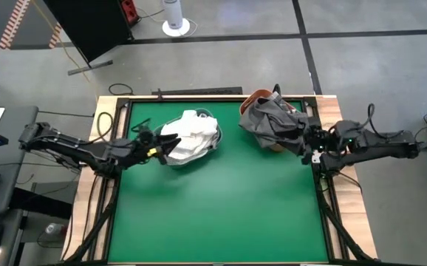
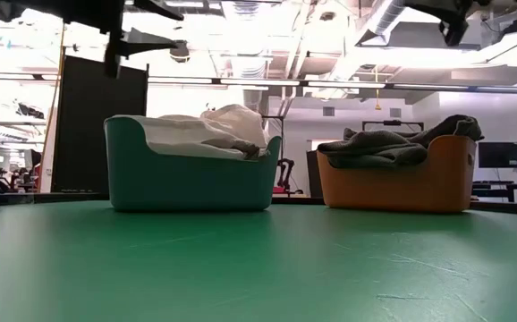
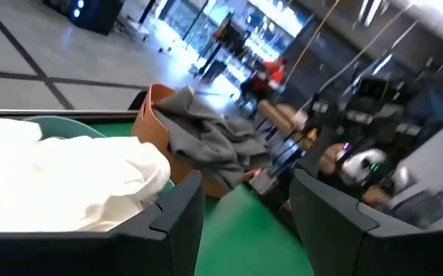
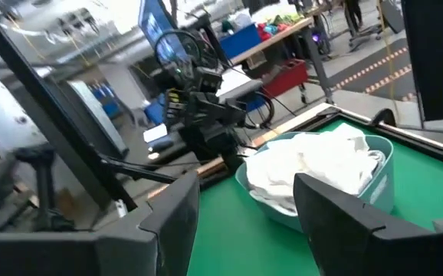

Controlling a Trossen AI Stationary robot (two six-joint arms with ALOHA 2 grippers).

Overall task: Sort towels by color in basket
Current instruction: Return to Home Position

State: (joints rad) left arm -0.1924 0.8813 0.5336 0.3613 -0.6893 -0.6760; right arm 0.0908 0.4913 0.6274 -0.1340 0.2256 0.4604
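I have both arms out over the green counter (image 1: 221, 214), one held high by each bin. The left end effector (image 1: 162, 145) is held above the height of the teal bin (image 2: 191, 183), on the side nearest its own arm. Through its wrist camera I see its two dark fingers (image 3: 179, 211) spread apart with nothing between them.

The white towels (image 1: 191, 133) are heaped in that teal bin, piled above the rim, with one fold standing highest toward the bin's right in the low view.

The right end effector (image 1: 307, 144) is held well above the height of the orange bin (image 2: 393, 183), on the side facing its own arm. Its fingers (image 4: 179, 211) are also parted and hold nothing.

The grey towels (image 2: 384, 143) fill the orange bin, mounded over the top and draping across the rim in the high view. I can't tell whether any other colours lie under them.

The two bins stand side by side near the counter's far edge, apart from each other, teal on the left and orange on the right. In the low view both arms show only along the top edge, above the bins.
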